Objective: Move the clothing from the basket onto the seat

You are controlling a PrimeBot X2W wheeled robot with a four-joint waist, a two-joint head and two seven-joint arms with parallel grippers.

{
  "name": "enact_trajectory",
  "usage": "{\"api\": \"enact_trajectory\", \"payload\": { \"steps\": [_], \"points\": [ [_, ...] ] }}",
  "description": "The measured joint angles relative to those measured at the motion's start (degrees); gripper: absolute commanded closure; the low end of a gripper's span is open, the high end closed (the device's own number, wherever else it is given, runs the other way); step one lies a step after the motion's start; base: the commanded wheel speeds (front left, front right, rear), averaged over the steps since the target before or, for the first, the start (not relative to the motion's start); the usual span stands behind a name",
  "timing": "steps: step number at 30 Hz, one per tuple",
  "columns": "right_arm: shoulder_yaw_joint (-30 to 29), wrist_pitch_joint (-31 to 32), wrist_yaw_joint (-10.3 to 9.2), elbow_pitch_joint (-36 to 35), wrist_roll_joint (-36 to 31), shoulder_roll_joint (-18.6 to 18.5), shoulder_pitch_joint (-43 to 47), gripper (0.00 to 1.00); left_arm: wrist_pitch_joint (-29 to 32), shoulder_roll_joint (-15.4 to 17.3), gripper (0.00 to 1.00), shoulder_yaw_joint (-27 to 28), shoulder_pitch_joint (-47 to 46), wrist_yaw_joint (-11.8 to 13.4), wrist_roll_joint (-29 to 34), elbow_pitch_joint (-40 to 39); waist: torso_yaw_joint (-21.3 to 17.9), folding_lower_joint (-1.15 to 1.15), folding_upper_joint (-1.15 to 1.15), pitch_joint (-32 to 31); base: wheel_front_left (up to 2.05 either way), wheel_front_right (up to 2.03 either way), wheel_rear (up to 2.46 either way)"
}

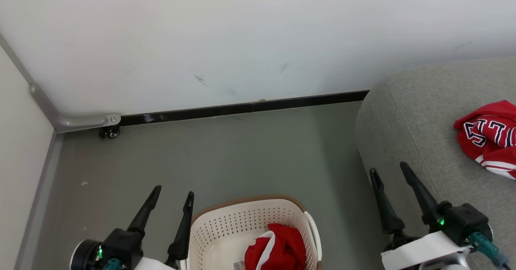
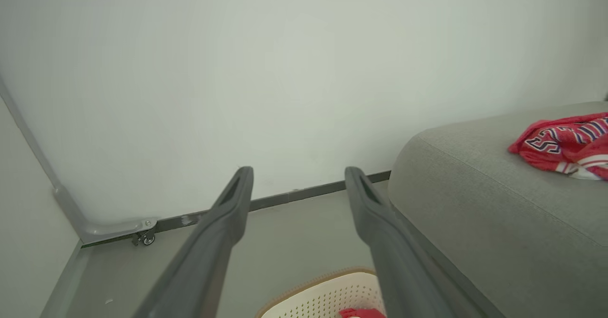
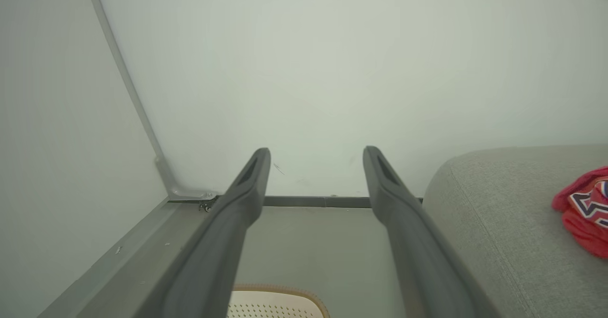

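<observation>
A cream basket (image 1: pixel 225 229) with a brown rim stands on the floor at the bottom middle of the head view, holding one red garment with white trim (image 1: pixel 282 248). The other red garment, with block lettering (image 1: pixel 489 135), lies on the grey seat (image 1: pixel 415 117) at the right. My left gripper (image 1: pixel 172 192) is open just left of the basket, empty. My right gripper (image 1: pixel 389 171) is open over the seat's left edge, empty. The left wrist view has the basket (image 2: pixel 323 296), the seat (image 2: pixel 475 185) and the lettered garment (image 2: pixel 565 142). The right wrist view shows the seat (image 3: pixel 498 199).
A pale wall with a dark baseboard (image 1: pixel 242 109) runs behind the grey floor (image 1: pixel 209 157). A grey metal bracket with a small caster (image 1: pixel 109 131) sits in the left corner, beside a side panel (image 1: pixel 20 141).
</observation>
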Motion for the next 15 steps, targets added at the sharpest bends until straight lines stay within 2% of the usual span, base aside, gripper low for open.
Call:
{"api": "enact_trajectory", "payload": {
  "steps": [15],
  "points": [
    [-3.6,0.1,0.00,-3.4,-1.3,0.2,1.3,0.00,2.1,-0.3,0.00,-3.6,-7.7,-3.2,1.8,2.4,-1.3,0.00,0.00,3.4,0.00,0.00,0.00]
  ]
}}
